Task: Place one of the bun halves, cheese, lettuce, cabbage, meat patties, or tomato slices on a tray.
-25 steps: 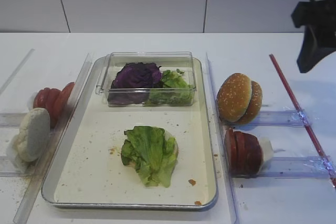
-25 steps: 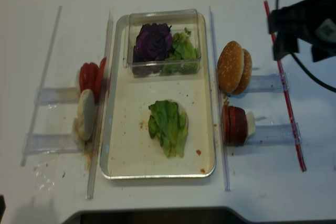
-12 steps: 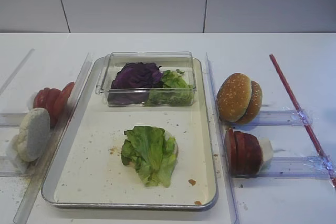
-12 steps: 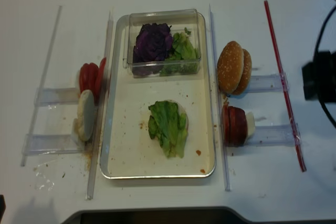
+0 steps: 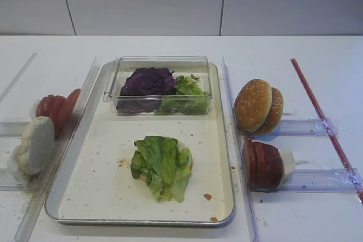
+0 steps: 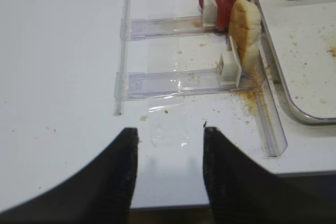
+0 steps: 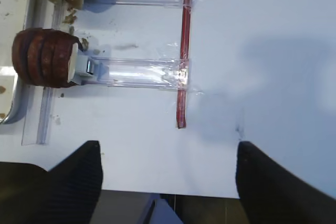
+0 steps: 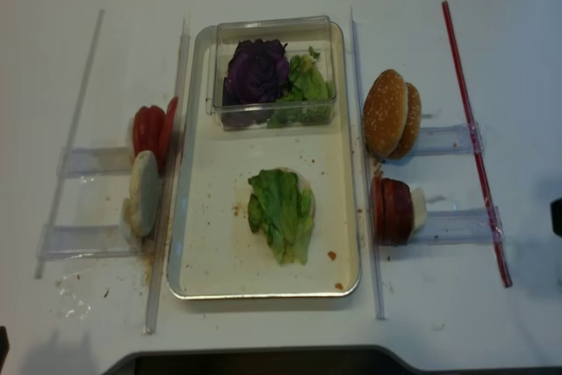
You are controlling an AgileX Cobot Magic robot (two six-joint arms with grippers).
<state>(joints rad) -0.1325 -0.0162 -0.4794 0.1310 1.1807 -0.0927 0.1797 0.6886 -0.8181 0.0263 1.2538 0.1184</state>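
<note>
right wrist view: right gripper [image 7: 167, 182] spread wide, empty, near meat patties [image 7: 44, 57]; left gripper [image 6: 169, 174] parted, empty.

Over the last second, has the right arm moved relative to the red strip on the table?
Yes. It drew back off the right side, away from the red strip; only a dark sliver remains at the overhead view's right edge.
</note>
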